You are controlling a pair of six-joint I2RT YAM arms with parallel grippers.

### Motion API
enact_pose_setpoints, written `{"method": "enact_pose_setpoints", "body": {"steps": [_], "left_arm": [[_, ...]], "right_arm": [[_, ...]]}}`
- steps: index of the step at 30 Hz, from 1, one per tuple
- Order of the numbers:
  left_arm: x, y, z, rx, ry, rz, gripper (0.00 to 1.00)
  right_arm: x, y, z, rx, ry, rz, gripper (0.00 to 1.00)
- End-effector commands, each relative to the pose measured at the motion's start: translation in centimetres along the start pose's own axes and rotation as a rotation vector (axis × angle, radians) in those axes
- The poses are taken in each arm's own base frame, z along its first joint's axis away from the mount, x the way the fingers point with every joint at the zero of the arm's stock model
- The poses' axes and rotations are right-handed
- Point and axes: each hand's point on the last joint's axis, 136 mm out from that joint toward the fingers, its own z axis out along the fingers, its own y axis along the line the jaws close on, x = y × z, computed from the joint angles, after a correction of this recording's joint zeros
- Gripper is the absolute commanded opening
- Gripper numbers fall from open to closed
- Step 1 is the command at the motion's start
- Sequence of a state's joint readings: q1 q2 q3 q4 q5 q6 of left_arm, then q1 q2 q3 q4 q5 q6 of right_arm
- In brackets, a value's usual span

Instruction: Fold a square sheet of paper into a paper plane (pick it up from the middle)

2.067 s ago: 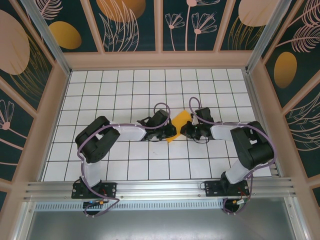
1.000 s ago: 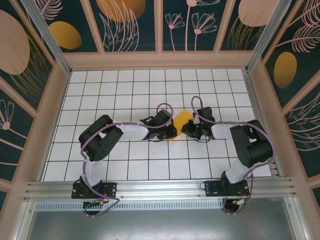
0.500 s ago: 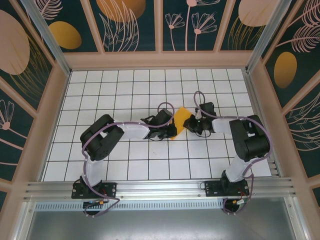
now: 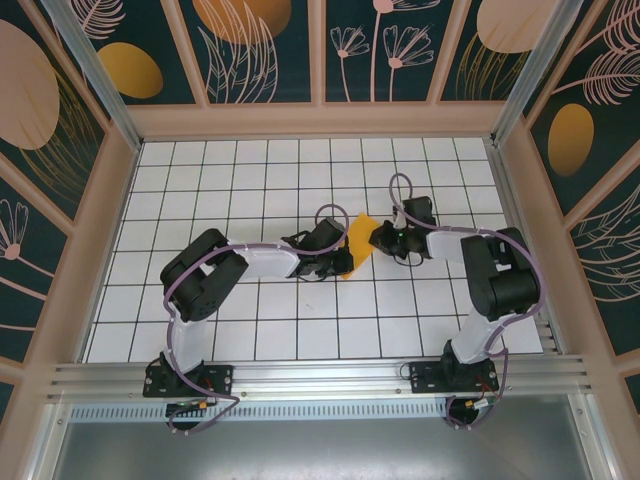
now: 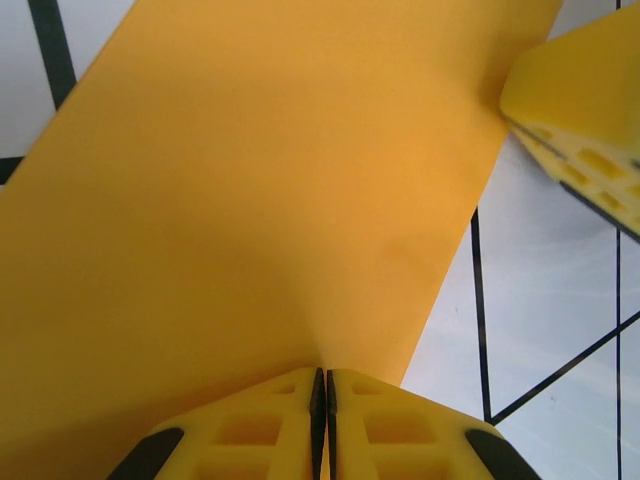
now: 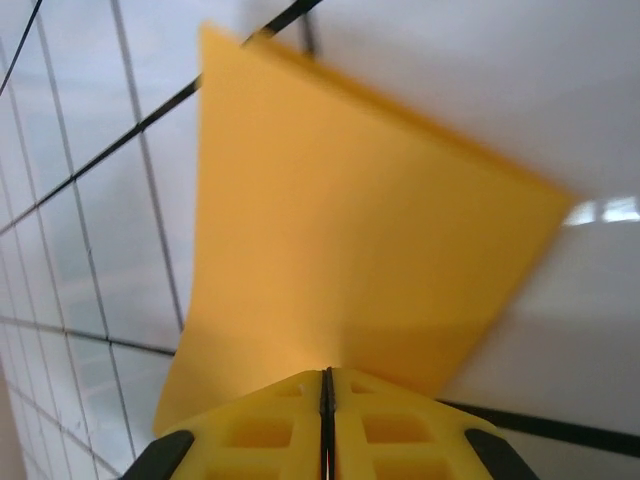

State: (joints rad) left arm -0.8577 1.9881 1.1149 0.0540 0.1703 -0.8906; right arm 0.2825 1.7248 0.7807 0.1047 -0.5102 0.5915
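Since two seconds back, my right gripper (image 4: 380, 238) has swung farther from me and slightly rightward, and the square sheet of paper (image 4: 358, 240) now looks narrower from above, folded over on the tiled table (image 4: 250, 180) mid-workspace. My left gripper (image 4: 343, 262) sits at the sheet's near-left edge, its forearm stretched low across the tiles. My right arm is folded tight, elbow out right. On each wrist camera I see the jaws pressed together, pressing on the paper, the right ones sliding over it.
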Motion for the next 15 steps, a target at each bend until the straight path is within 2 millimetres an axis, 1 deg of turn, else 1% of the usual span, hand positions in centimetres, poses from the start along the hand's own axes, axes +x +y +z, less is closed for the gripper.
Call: {"method": "enact_pose_setpoints", "body": {"steps": [1,5,8,12,15], "left_arm": [[2.5,4.2,0.7,-0.159,0.079,0.001,0.13],[2.6,4.4,0.6,-0.165,0.081,0.000,0.13],[2.8,4.6,0.7,-0.170,0.086,-0.001,0.13],[3.2,5.0,0.8,-0.175,0.102,0.002,0.14],[3.6,5.5,0.7,-0.186,0.108,0.000,0.14]], "right_arm": [[0.6,1.8,1.3,-0.061,0.059,-0.063,0.09],[0.1,0.8,2.0,-0.025,0.062,-0.046,0.08],[-0.9,0.2,2.0,-0.010,0.043,-0.039,0.08],[-2.0,-1.3,2.3,0.001,0.038,-0.002,0.08],[-3.0,-2.2,2.1,0.006,0.014,0.017,0.08]]}}
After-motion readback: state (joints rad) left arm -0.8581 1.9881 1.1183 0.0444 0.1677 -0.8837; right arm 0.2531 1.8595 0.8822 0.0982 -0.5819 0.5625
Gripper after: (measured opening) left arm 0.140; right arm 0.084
